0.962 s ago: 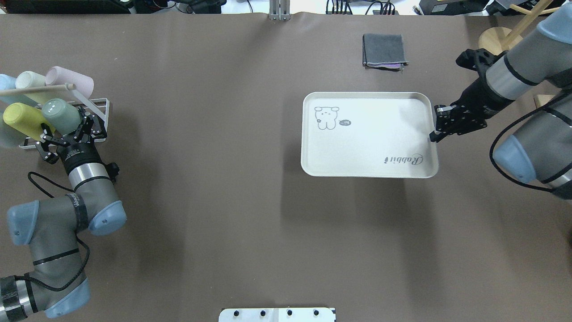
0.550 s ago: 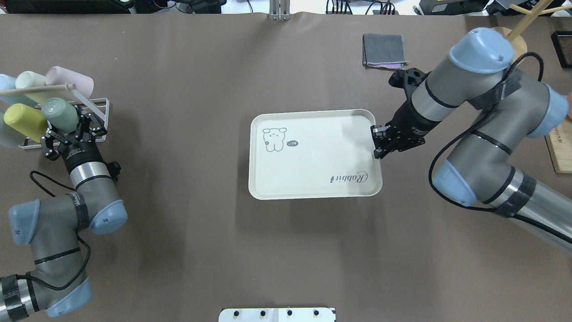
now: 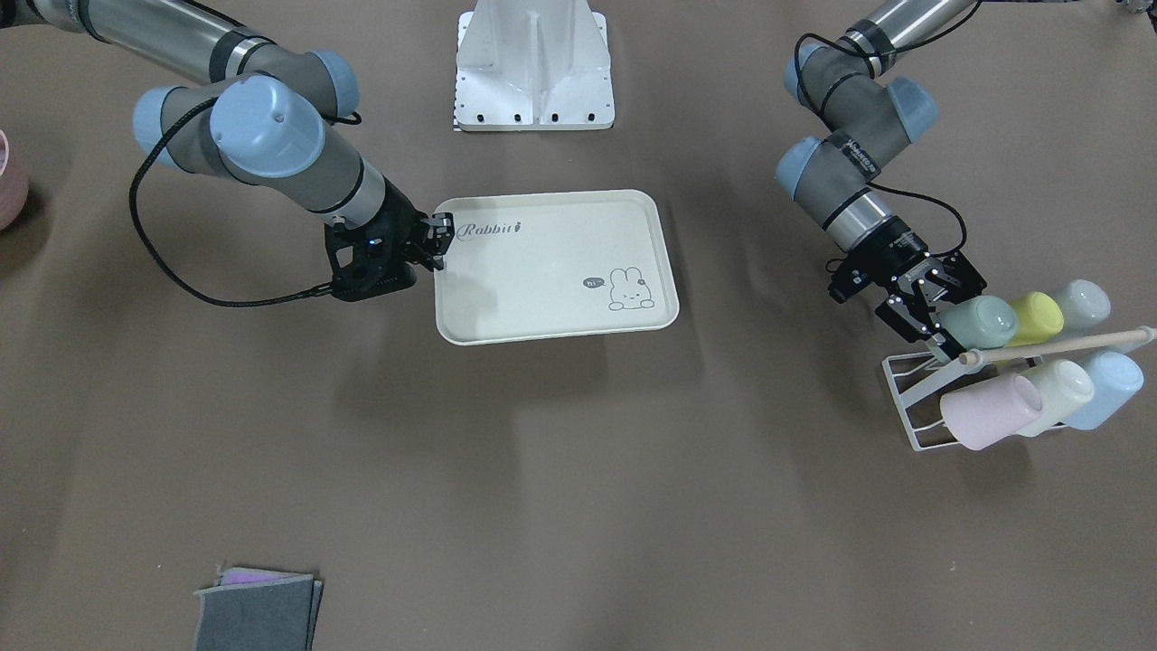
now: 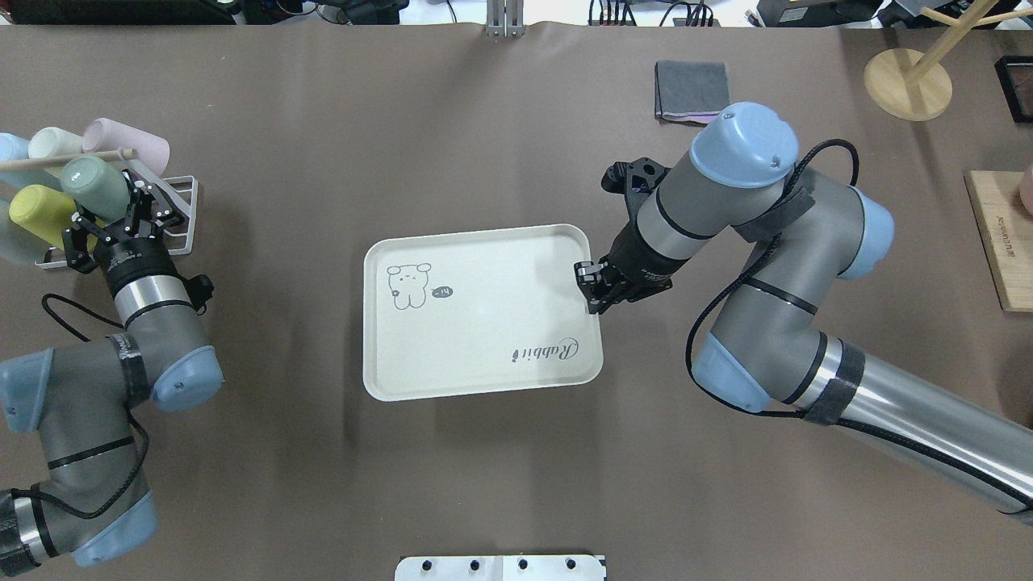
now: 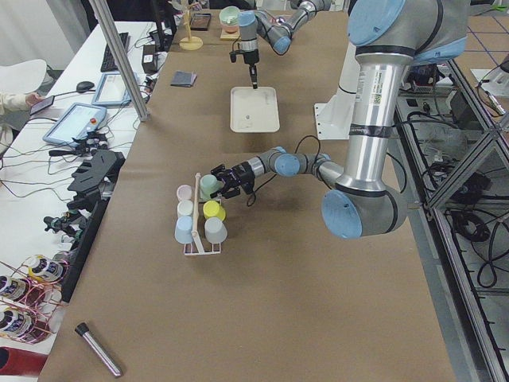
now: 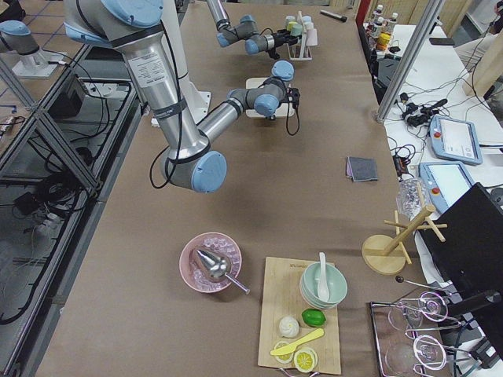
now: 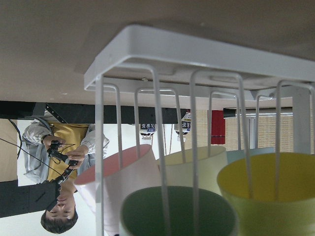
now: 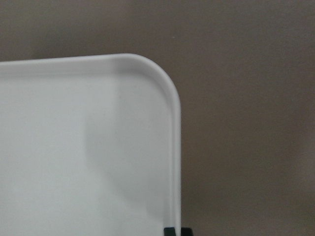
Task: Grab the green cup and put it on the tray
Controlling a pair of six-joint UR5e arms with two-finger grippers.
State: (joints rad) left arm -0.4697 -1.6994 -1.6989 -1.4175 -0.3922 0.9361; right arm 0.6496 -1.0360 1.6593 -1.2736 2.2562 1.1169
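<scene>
The green cup [image 4: 95,179] lies tilted on a white wire rack [image 4: 176,194] at the far left; it also shows in the front view [image 3: 981,323]. My left gripper [image 4: 115,208] is closed around the cup's open end, and the cup's mouth [image 7: 177,212] fills the bottom of the left wrist view behind rack wires. The cream tray [image 4: 484,323] with the bunny drawing is held in the air above mid-table. My right gripper [image 4: 591,284] is shut on its right rim, also seen in the front view [image 3: 438,237]. The right wrist view shows the tray's corner [image 8: 74,147].
The rack also holds a yellow-green cup [image 4: 36,211], a pink cup [image 4: 129,141] and pale cups, under a wooden dowel [image 3: 1058,346]. A folded grey cloth [image 4: 694,89], a wooden stand [image 4: 908,73] and a wooden board [image 4: 1001,242] lie far right. A person shows in the left wrist view.
My right gripper has carried the tray leftward through the air towards the table's middle. My left gripper and the green cup have shifted up and slightly left at the rack.
</scene>
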